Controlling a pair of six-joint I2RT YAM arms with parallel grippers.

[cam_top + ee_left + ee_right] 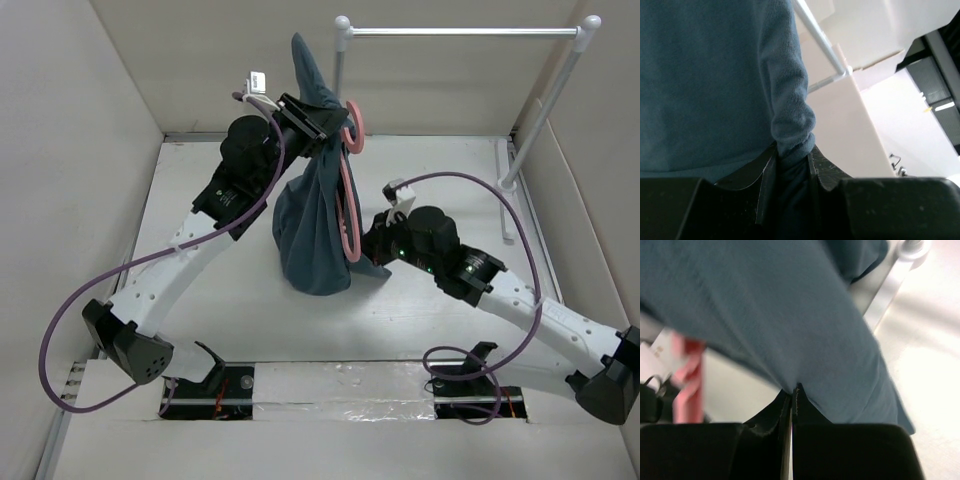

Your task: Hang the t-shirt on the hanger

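Observation:
The dark teal t-shirt [315, 225] hangs bunched and upright above the table's middle, its lower end clear of the surface. My left gripper [318, 118] is shut on a fold near the top of the shirt [715, 75], with fabric wedged between its fingers [790, 155]. The salmon-pink hanger [350, 190] runs down the shirt's right side, its hook near the left gripper. My right gripper [374, 238] is shut on a thin edge of the shirt [805, 325] low on its right side, beside the hanger [689, 375]. One arm of the hanger is hidden by fabric.
A white metal rail [460, 32] on two posts stands at the back right; it also shows in the left wrist view [820, 47]. White walls enclose the table on the left, back and right. Purple cables loop beside both arms.

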